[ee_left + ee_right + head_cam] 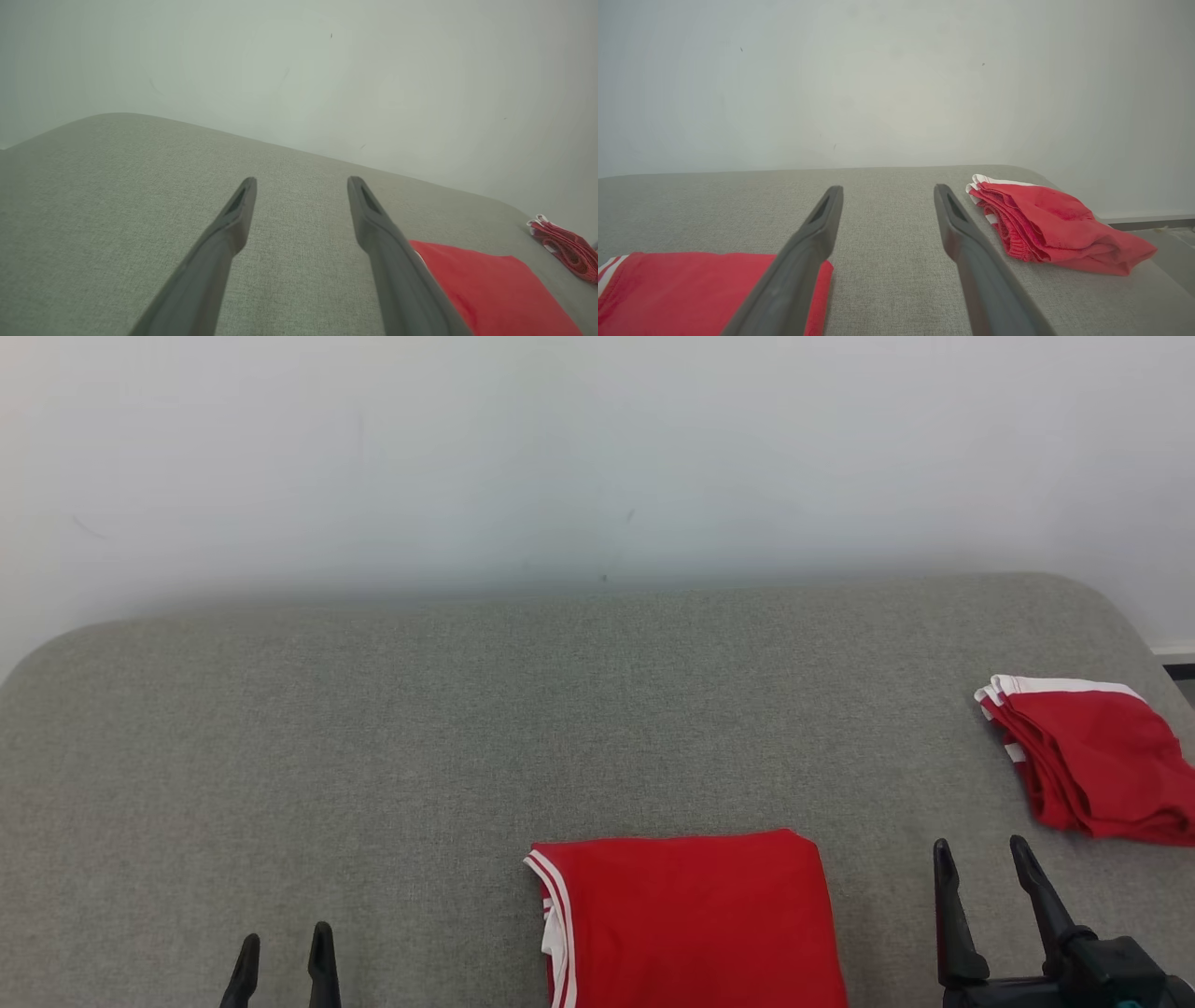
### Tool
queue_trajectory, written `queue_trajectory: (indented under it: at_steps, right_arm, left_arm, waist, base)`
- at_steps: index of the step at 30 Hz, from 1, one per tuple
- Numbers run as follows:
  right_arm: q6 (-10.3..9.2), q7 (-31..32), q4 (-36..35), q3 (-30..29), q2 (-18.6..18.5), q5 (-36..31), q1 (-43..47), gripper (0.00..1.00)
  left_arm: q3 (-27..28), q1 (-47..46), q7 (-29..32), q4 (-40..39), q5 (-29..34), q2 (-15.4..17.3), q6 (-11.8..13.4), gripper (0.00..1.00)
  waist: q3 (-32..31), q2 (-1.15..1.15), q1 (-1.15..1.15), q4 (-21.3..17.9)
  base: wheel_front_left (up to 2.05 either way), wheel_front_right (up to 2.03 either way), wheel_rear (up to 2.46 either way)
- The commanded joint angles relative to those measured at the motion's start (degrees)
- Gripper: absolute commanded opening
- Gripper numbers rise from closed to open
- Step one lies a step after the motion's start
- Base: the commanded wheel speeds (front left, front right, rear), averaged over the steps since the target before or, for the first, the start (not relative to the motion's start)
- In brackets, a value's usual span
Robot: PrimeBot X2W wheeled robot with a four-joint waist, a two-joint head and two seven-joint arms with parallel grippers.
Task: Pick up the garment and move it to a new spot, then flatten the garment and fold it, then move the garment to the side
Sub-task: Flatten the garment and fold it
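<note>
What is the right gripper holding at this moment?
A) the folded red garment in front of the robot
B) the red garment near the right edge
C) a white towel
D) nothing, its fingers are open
D: the right gripper has its fingers spread over the bare grey surface, apart from the folded red garment and from the second red garment.

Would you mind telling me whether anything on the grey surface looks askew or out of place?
Nothing is spilled or damaged. The folded red garment lies neat at the front. The second red garment at the right edge looks looser: turned at an angle, its layers fanned. The left gripper and right gripper are open.
</note>
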Motion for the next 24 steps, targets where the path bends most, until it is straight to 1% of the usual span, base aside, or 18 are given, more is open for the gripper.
queue_trajectory:
  at_steps: [1, 6, 8, 14, 24]
  right_arm:
    - [-0.14, -0.4, 0.4, 0.3, 0.0, -0.5, -0.7, 1.00]
    - [-0.14, -0.3, 1.7, 1.0, -0.1, -0.6, -1.7, 1.00]
    - [-0.14, -0.3, 2.0, 0.8, -0.1, 0.7, -1.7, 1.00]
    - [-0.14, -0.1, 3.0, 0.9, -0.1, 1.2, -2.4, 1.00]
    - [-0.14, 0.1, 2.8, 1.6, -0.1, 1.8, -2.8, 1.00]
  left_arm:
    - [0.2, 1.2, -0.1, 0.2, 0.0, -0.2, 0.1, 1.00]
    - [0.2, 0.9, -0.1, 0.3, -0.1, -0.3, 0.1, 1.00]
    - [0.3, 1.0, -0.1, 0.1, -0.5, -0.3, 0.1, 1.00]
    - [0.2, 0.4, -0.1, 0.3, -0.3, -0.3, 0.1, 1.00]
    - [-0.5, -0.2, -0.1, 0.7, 0.3, -0.5, 0.1, 1.00]
  waist:
    - [-0.1, 0.00, 0.00, 0.2]
    - [0.0, 0.00, 0.00, 0.6]
    - [0.2, 0.00, 0.00, 0.5]
    - [0.3, 0.00, 0.00, 0.5]
    - [0.5, 0.00, 0.00, 1.3]
  base:
    - [0.00, 0.00, 0.00]
    - [0.00, 0.00, 0.00]
    - [0.00, 0.00, 0.00]
    - [0.00, 0.00, 0.00]
    - [0.00, 0.00, 0.00]
